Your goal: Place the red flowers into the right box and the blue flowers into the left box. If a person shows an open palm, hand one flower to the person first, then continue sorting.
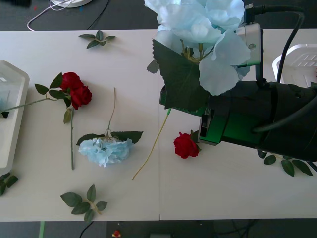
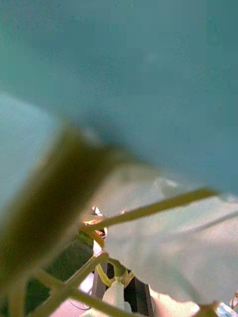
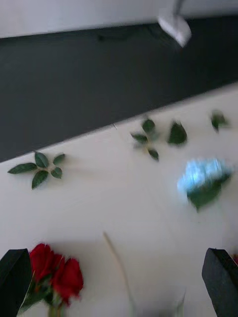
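Note:
A pale-blue flower is held high above the table at the end of my right arm. Its petals and broad leaf hide the right gripper, and its thin stem trails down toward the table. The right wrist view shows blue petals and stems pressed close. A second blue flower lies on the table, with two red flowers to its left and one red flower to its right. My left gripper is open, held up well clear of the table and the red flowers. The left box and right box sit at the table's edges.
Loose green leaf sprigs lie at the back, at the front, at the front left edge and under my right arm. Cables run over the dark floor beyond the table.

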`<state>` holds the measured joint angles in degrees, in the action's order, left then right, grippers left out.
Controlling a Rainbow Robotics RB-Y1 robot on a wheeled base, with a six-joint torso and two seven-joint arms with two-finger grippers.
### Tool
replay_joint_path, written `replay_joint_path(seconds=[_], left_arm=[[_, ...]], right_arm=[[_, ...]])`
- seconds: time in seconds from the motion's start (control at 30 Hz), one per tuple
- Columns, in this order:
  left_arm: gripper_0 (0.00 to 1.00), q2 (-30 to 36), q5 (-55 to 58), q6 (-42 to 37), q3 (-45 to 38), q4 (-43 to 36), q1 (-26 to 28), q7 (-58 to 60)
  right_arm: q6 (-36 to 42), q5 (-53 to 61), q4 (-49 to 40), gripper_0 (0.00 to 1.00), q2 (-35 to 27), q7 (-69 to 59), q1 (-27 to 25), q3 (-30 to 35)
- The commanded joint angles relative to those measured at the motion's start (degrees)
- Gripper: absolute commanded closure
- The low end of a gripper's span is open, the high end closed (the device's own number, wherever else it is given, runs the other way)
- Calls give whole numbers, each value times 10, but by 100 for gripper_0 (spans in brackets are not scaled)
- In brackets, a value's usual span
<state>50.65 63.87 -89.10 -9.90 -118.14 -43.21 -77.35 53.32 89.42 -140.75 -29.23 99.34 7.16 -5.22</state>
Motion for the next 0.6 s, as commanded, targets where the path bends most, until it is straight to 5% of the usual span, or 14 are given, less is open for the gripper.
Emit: replay_joint_path(seconds=[0.03,0.23,0.6], left_arm=[[0,-49,52,-107,-68,-75,2,-138],[0,-92,118,-202,-106,-123,1,-194],[0,-172,249,-209,-111,-90,-22,-200]], right_arm=[[-8,8,-6,100,15,33,16,-11],[-8,8,-6,100,18,37,16,-13],[-8,8,-6,100,19,38,16,-15]])
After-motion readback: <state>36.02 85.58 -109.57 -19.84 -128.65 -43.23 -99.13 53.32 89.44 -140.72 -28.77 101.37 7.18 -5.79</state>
